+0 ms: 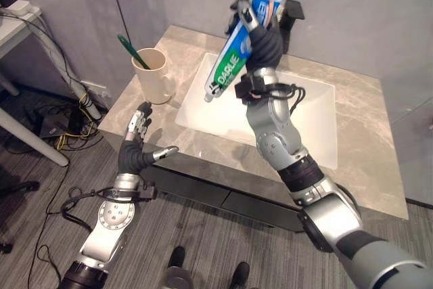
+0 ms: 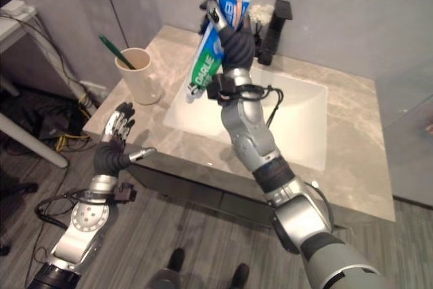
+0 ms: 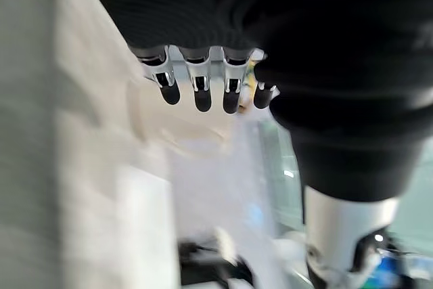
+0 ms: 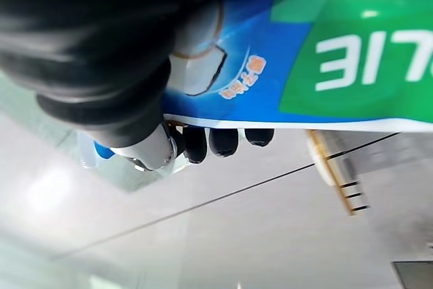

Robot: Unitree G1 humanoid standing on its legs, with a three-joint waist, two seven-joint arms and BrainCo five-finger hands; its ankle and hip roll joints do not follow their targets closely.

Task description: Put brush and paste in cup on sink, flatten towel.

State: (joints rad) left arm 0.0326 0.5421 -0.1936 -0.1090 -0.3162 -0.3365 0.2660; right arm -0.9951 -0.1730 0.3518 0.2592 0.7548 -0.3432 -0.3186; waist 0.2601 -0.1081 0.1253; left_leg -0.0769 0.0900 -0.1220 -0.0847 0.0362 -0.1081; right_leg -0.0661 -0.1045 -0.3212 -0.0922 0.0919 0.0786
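Observation:
My right hand (image 1: 262, 38) is raised over the white sink basin (image 1: 203, 109) and is shut on a blue, green and white toothpaste tube (image 1: 233, 59), which slants with its cap end down to the left. The fingers wrap the tube (image 4: 325, 65) in the right wrist view. A cream cup (image 1: 155, 74) stands on the counter left of the basin with a green toothbrush (image 1: 128, 47) leaning in it. My left hand (image 1: 139, 141) hangs open at the counter's front left edge, below the cup, holding nothing.
The marble counter (image 1: 365, 113) runs right of the basin. A black tap (image 1: 292, 19) stands behind my right hand. A white table leg (image 1: 30, 141) and loose cables (image 1: 64, 126) are on the floor to the left.

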